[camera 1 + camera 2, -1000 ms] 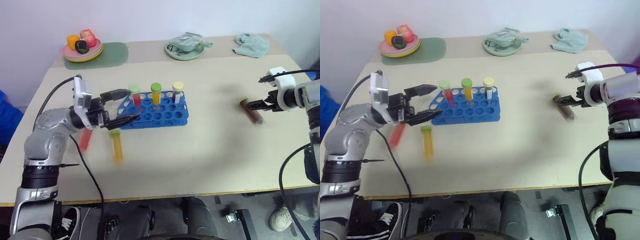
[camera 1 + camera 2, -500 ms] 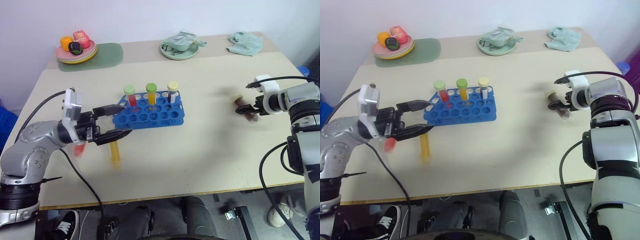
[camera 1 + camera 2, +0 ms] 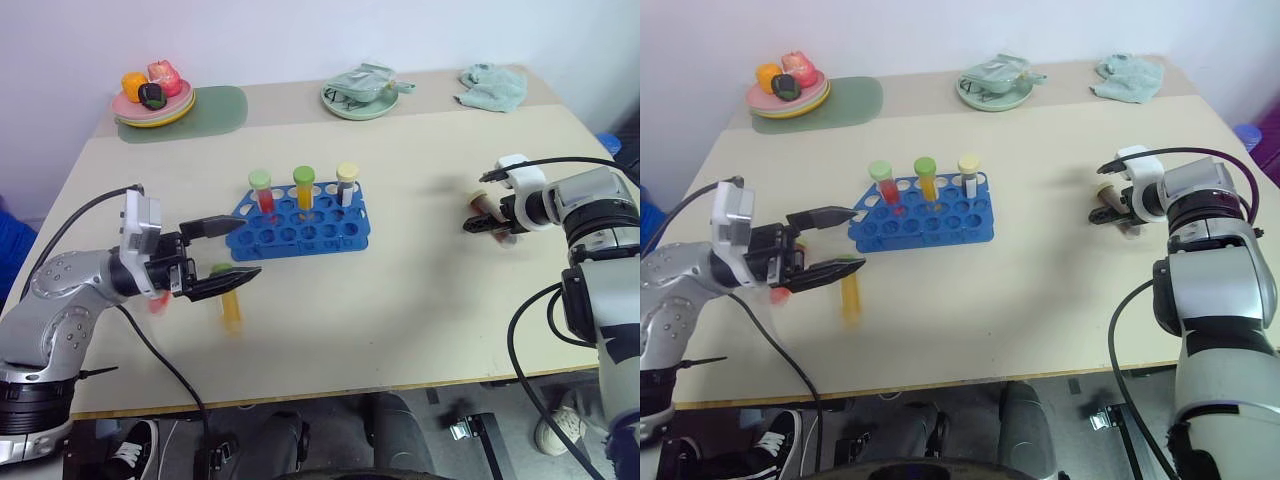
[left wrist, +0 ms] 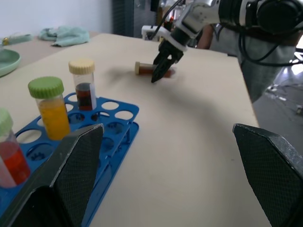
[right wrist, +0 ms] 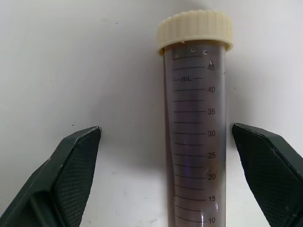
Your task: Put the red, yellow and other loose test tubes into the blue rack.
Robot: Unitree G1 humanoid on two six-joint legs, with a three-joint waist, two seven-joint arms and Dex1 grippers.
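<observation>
Upright in the blue rack (image 3: 298, 225) stand three capped tubes. Right tool (image 5: 165, 175) straddles the brown tube (image 5: 196, 142), jaws apart, ungripped; left tool (image 3: 225, 255) gapes empty.

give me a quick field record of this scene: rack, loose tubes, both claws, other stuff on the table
rack: blue rack standing mid-table, three capped tubes upright in its back row, red, yellow and dark
loose dark tube: dark tube with cream cap lying on the table at the robot's right
loose yellow tube: yellow tube lying in front of the rack
right claw: right claw open, fingers either side of the dark tube, not gripping
left claw: left claw open, holding nothing
other: plate of toy food, green dish, cloth along the far edge
</observation>
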